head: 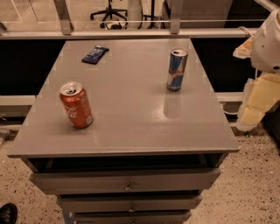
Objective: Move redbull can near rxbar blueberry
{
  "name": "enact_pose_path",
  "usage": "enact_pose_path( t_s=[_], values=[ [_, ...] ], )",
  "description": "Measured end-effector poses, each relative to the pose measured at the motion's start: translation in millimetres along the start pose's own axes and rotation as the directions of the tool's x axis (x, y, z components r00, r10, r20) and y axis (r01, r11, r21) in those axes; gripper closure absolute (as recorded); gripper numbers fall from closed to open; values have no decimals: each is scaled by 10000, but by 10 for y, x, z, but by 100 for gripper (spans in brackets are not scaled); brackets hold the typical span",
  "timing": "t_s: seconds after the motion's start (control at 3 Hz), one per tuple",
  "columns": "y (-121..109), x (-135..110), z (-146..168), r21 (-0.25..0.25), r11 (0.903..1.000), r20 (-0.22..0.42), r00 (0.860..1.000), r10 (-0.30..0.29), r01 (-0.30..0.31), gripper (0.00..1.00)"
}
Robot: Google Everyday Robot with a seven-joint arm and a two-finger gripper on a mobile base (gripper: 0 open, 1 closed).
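Grey drawer cabinet [127, 179] on speckled floor [258, 183], glass partition [30, 13] and office chair [109, 13] behind.

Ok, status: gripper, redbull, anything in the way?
Gripper at right edge, beside the table, off the redbull. Redbull upright, right rear, untouched. Rxbar flat at far left; nothing between them, cola can nearer front left.

Redbull can [176, 70]: tall, slim, blue and silver body with red marking and silver top. It stands upright on the table [127, 118], in its far right part.

Rxbar blueberry [95, 54]: flat dark blue wrapper with pale lettering. It lies flat near the table's far left corner, angled to the edges.

Gripper [257, 103]: beyond the table's right edge.
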State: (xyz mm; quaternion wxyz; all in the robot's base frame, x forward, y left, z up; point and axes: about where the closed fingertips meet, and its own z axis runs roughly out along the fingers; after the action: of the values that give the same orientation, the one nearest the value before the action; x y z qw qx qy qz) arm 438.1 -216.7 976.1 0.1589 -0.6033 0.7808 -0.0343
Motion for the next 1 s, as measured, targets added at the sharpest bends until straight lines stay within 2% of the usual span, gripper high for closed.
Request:
enact_pose_path(
  t_s=[0.33, 0.67, 1.0],
  values=[
    [-24, -5, 17, 39, 10000, 77, 10000, 23, -23, 0],
    [-196, -37, 149, 266, 9994, 624, 9979, 182, -199, 0],
    [-656, -195, 447, 737, 9954, 1937, 9800, 452, -604, 0]
  ],
)
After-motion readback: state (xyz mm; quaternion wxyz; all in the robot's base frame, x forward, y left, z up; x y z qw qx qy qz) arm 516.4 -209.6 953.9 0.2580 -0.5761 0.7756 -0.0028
